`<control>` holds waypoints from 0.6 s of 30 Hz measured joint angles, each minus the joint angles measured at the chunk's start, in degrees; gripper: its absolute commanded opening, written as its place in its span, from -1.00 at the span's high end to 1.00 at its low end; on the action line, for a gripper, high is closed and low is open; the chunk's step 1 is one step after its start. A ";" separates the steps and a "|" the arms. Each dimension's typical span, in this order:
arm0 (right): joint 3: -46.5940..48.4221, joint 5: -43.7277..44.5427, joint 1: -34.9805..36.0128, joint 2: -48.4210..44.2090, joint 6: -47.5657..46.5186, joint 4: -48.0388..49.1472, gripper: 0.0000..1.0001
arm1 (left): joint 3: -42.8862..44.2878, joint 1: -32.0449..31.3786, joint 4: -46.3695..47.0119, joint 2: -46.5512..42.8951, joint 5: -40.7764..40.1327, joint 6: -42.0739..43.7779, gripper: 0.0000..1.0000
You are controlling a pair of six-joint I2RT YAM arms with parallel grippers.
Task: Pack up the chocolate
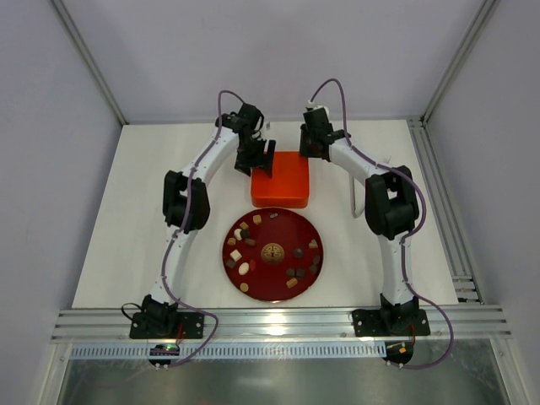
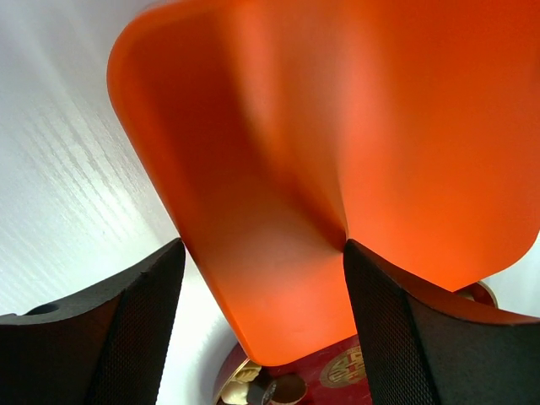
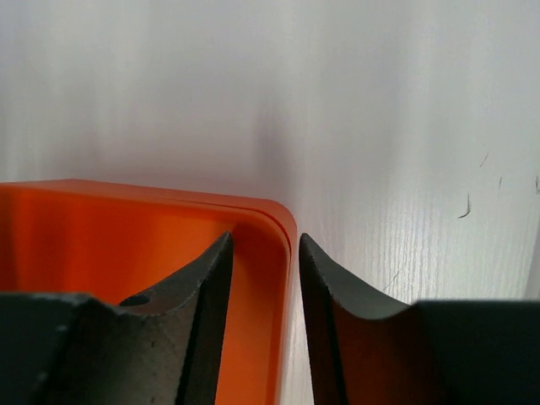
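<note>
Left gripper [image 2: 263, 245] gapes over orange tray [image 1: 280, 181] (chocolate [image 1: 245, 267] on plate [image 1: 280, 233]); right gripper [image 3: 265, 239] perhaps pinches its rim.

Left arm [image 1: 207, 160], right arm [image 1: 354, 164]: white rounded links, bulky black joint housings. Mauve cable [image 1: 221, 105] along each arm, slack loop at far end. Left base [image 1: 159, 319], right base [image 1: 390, 321]: black, blocky. Green light [image 1: 169, 347] below left base (on small board, detail too fine to read). Left gripper [image 2: 263, 242]: broad matte-black fingers [image 2: 126, 337], fine dotted mesh texture. Right gripper [image 3: 264, 236]: dark grey grainy fingers [image 3: 363, 337], curved tapering tips, one round hole [image 3: 135, 299].
</note>
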 measured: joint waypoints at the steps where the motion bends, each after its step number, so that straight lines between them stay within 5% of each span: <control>1: 0.00 -0.33 -0.07 0.00 -0.02 -0.04 0.15 | -0.15 0.15 0.04 -0.04 0.33 -0.48 -0.50; 18: 3.32 -15.34 -3.52 1.99 0.39 -3.96 -0.09 | -3.28 1.81 7.41 -1.68 -3.26 -6.95 -0.52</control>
